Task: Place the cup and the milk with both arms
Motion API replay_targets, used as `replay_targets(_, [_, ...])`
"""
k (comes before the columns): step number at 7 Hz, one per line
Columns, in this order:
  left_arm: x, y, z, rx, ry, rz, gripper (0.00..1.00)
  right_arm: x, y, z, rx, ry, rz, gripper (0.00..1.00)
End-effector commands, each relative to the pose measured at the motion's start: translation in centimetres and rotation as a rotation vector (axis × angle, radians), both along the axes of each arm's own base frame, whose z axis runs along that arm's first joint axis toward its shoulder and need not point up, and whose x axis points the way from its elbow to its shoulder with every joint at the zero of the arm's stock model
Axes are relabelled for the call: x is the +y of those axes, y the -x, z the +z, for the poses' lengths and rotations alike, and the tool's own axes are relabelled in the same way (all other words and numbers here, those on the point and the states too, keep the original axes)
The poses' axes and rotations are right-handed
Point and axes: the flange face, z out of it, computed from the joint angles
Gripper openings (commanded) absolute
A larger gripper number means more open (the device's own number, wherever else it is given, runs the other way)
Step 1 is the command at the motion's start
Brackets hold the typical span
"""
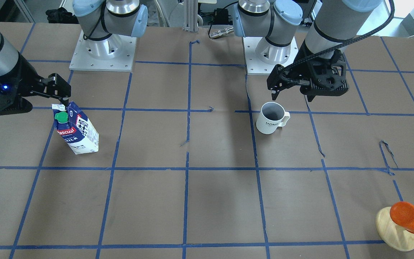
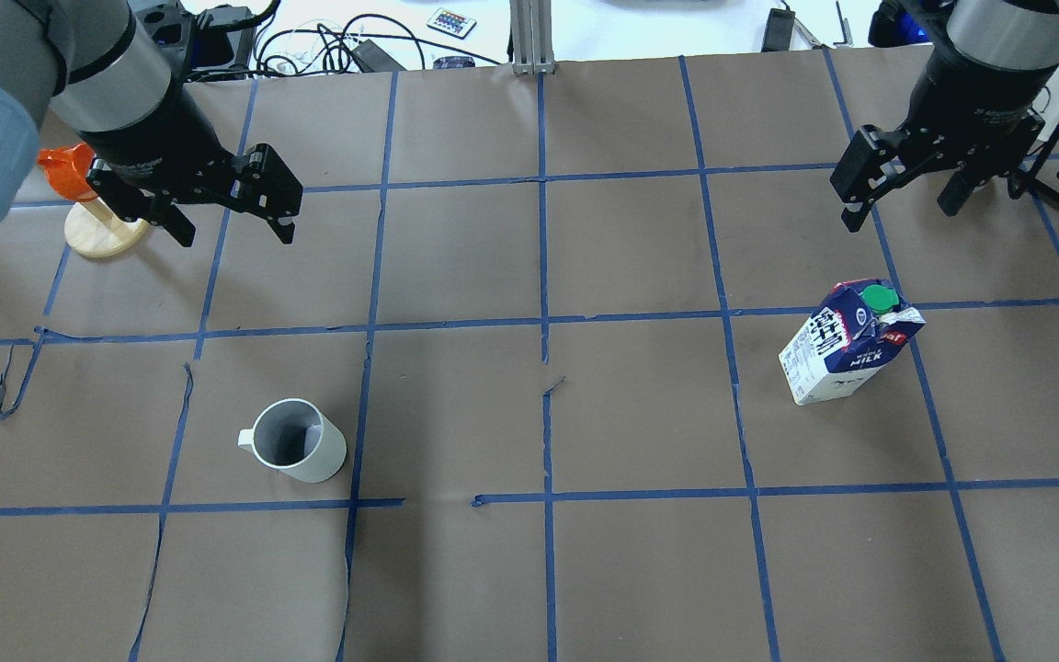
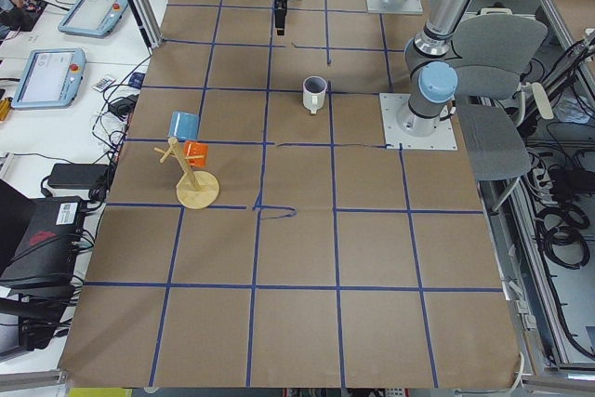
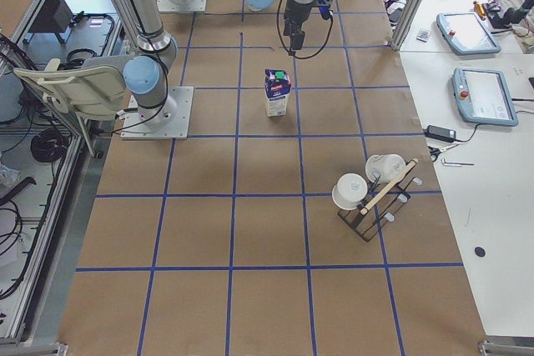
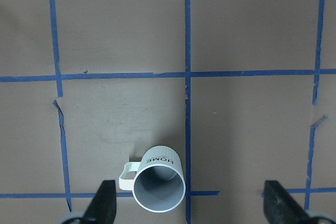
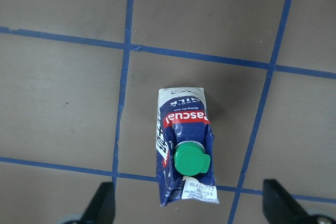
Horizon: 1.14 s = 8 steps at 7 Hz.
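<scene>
The cup (image 2: 295,441) is a white mug with "HOME" lettering. It stands upright on the brown paper table, on my left side, handle pointing away from the centre. It also shows in the front view (image 1: 271,118) and the left wrist view (image 5: 157,182). My left gripper (image 2: 235,230) is open and empty, raised above and beyond the cup. The milk (image 2: 847,345) is a blue and white carton with a green cap, upright on my right side; it also shows in the front view (image 1: 76,129) and the right wrist view (image 6: 184,150). My right gripper (image 2: 902,213) is open and empty, raised beyond the carton.
A wooden mug stand (image 2: 97,221) with an orange cup (image 1: 410,216) stands at the far left, well away from my left gripper. A black rack with white cups (image 4: 371,193) stands at the far right. Blue tape lines (image 2: 543,322) grid the table.
</scene>
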Motion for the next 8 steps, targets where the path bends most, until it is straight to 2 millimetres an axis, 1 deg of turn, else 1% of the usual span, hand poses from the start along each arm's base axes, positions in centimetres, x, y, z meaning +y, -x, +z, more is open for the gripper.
replay_targets(1, [1.3,0.3,-3.8,-0.001,-0.083,-0.011,1.00,0.1,0.8,-5.9,0.001,0.021,-0.010,1.00])
replay_targets(2, [2.4,0.2,-7.9,0.001,-0.138,-0.009,1.00,0.9,0.6,-7.9,-0.002,-0.005,-0.011,1.00])
replay_targets(4, [4.3,0.0,-15.6,-0.018,-0.093,-0.019,1.00,1.4,0.5,-8.9,-0.004,-0.030,-0.011,1.00])
replay_targets(5, [5.0,0.1,-18.9,-0.018,-0.092,-0.024,1.00,1.6,0.6,-9.2,-0.007,-0.046,-0.014,1.00])
replay_targets(6, [5.7,0.2,-21.1,-0.018,-0.101,-0.022,1.00,1.9,0.5,-9.6,-0.009,-0.055,-0.015,1.00])
replay_targets(7, [5.9,0.2,-21.4,-0.017,-0.107,-0.024,1.00,2.0,0.6,-9.8,-0.009,-0.063,-0.018,0.99])
replay_targets(8, [6.0,0.2,-21.8,-0.018,-0.121,-0.024,0.96,2.2,0.9,-9.9,-0.013,-0.084,-0.026,0.95])
